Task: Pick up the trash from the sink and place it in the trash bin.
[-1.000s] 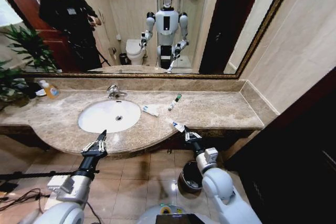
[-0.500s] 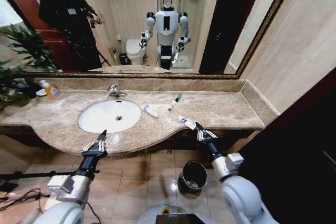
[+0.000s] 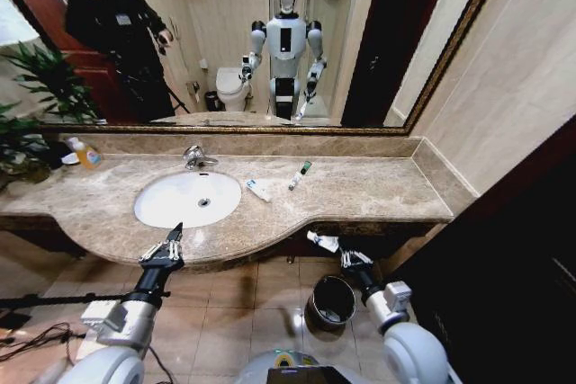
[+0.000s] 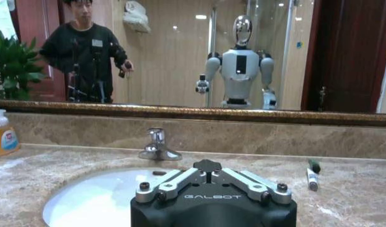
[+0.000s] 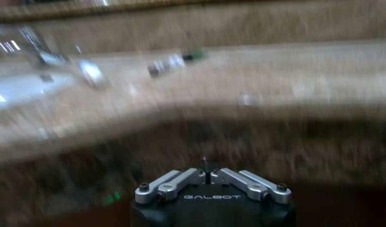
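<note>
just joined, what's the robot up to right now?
It is clearing trash off a bathroom counter. The right gripper holds a small white tube in front of the counter edge, above the trash bin on the floor. Two more tubes, one white and one green-ended, lie on the marble beside the sink. The left gripper hovers idle at the counter's front edge, near the sink.

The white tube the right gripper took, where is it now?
Head view: the tube is in the right gripper, off the counter's front edge and above the trash bin.
</note>
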You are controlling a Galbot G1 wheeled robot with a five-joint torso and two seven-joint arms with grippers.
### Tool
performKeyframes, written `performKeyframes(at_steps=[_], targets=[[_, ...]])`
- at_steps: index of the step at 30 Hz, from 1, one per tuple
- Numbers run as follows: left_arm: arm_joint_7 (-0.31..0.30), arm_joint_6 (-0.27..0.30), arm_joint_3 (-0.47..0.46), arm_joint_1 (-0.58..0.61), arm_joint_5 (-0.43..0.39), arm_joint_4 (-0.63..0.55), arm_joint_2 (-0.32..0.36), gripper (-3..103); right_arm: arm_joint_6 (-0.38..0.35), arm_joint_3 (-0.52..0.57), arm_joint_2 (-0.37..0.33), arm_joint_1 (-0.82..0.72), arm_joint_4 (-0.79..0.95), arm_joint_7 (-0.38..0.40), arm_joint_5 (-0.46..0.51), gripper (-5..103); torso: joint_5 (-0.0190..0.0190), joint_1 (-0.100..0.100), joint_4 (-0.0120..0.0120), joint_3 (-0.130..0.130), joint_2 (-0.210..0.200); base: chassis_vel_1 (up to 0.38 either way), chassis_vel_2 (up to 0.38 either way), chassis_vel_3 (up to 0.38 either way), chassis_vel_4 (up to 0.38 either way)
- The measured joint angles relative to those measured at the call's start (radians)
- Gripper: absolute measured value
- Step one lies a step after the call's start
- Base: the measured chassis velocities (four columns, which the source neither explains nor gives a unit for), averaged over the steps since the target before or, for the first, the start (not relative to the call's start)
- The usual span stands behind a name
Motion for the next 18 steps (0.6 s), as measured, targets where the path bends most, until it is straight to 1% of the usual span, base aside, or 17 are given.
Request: performKeyframes(at_steps=[1,2,4,6,10,11,15,16,18], targets=[[0.0,0.0,0.0,0.0,0.0,0.0,0.0,0,0.016,-0.001,0.011,0.009,-0.043,-0.002,-0.011,0,0.0,0.0,0.0,0.0,0.0,0.0,0.0,0.0,0.0],[0.0,0.0,0.0,0.0,0.0,0.0,0.0,0,0.016,-0.001,0.011,0.009,-0.043,-0.002,-0.011,0,0.0,0.0,0.0,0.0,0.0,0.0,0.0,0.0,0.0],[0.0,0.0,0.0,0.0,0.0,0.0,0.0,0,0.051,-0.003,0.034,0.037,-0.151,-0.006,-0.032,0,0.0,0.0,0.0,0.0,0.0,0.0,0.0,0.0,0.0],[0.0,0.0,0.0,0.0,0.0,0.0,0.0,0,0.057,-0.003,0.04,0.045,-0.175,-0.007,-0.036,0,0.0001,0.0,0.0,0.0,0.0,0.0,0.0,0.0,0.0],[0.0,0.0,0.0,0.0,0.0,0.0,0.0,0,0.106,0.004,0.067,0.123,-0.365,-0.005,-0.066,0,0.0001,0.0,0.0001,0.0,0.0,0.0,0.0,0.0,0.0],[0.0,0.0,0.0,0.0,0.0,0.0,0.0,0,0.106,0.004,0.067,0.123,-0.365,-0.005,-0.066,0,0.0001,0.0,0.0001,0.0,0.0,0.0,0.0,0.0,0.0],[0.0,0.0,0.0,0.0,0.0,0.0,0.0,0,0.134,0.012,0.067,0.166,-0.488,-0.001,-0.072,0,0.0,0.0,0.0,0.0,0.0,0.0,0.0,0.0,0.0],[0.0,0.0,0.0,0.0,0.0,0.0,0.0,0,0.134,0.012,0.067,0.166,-0.488,-0.001,-0.072,0,0.0,0.0,0.0,0.0,0.0,0.0,0.0,0.0,0.0],[0.0,0.0,0.0,0.0,0.0,0.0,0.0,0,0.162,0.012,0.063,0.194,-0.577,0.01,-0.072,0,0.0,0.0,0.0,0.0,0.0,0.0,0.0,0.0,0.0]])
